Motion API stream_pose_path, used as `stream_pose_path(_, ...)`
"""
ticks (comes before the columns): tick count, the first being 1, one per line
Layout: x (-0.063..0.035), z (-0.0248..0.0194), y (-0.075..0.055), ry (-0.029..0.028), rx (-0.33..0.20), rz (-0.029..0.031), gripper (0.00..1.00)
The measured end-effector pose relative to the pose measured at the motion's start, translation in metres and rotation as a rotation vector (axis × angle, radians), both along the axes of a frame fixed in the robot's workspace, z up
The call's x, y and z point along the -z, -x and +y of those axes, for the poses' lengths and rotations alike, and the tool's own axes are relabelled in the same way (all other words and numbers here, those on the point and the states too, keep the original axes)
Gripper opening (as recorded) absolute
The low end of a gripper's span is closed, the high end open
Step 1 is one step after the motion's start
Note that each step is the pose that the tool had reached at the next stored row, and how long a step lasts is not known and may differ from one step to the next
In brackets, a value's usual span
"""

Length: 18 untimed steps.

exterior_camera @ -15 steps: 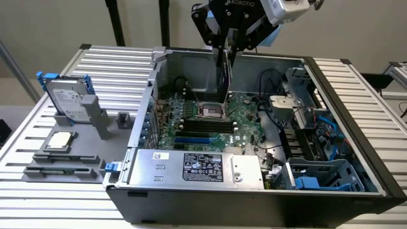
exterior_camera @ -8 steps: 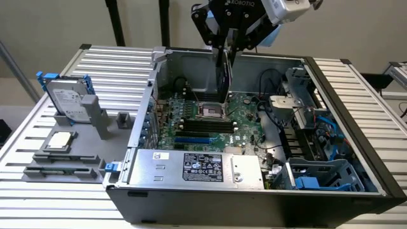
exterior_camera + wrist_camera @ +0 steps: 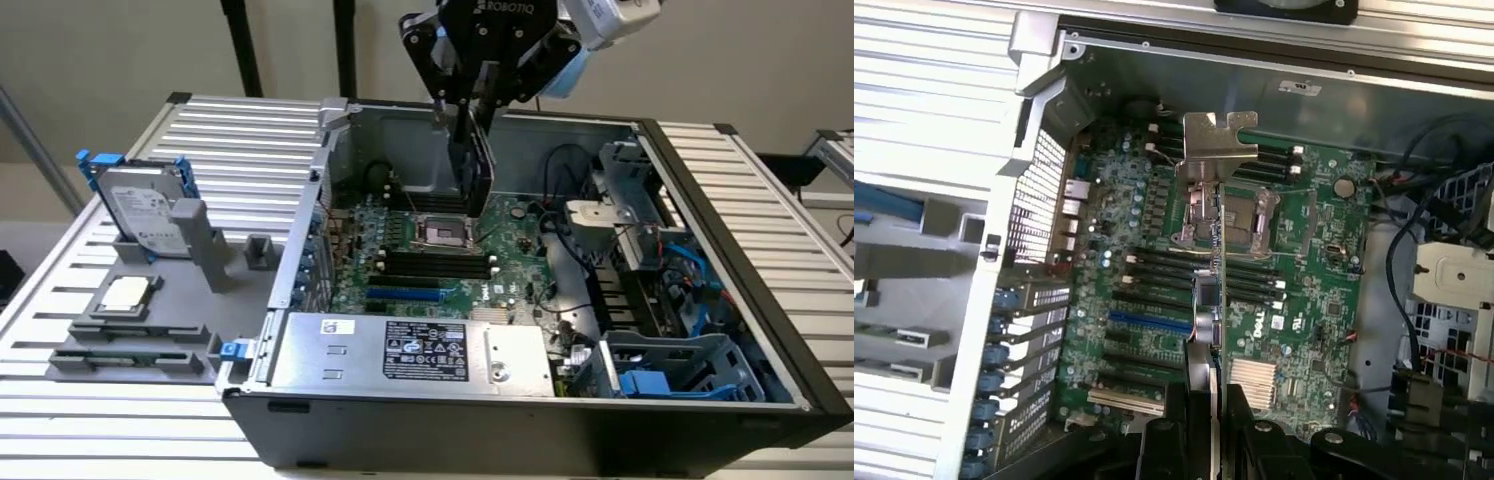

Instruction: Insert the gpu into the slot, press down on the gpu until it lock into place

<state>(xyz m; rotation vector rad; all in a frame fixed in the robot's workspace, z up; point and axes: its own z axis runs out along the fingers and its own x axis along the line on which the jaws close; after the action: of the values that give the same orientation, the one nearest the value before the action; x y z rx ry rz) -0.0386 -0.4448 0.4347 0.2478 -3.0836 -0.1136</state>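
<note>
Exterior view: gpu (image 3: pixel 477 170) upright in the hand (image 3: pixel 470 112), clear of the slot (image 3: pixel 407 296)

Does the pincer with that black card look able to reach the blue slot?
Probably yes: the case is open, the slot lies bare, and the pincer holds the gpu upright above the board.

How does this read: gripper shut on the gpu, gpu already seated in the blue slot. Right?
No. The gripper is shut on the gpu, but the gpu hangs in the air, not seated; the blue slot lies bare. The exterior view shows it.
</note>
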Motion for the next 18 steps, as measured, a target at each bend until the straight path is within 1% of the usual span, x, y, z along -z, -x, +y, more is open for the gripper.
stream_pose_path(12,0.0036,0.0000,0.0000,0.0000,-0.219,-0.0008,0.26)
stream_pose_path(18,0.0070,0.0000,0.0000,0.0000,-0.329,-0.0017,0.26)
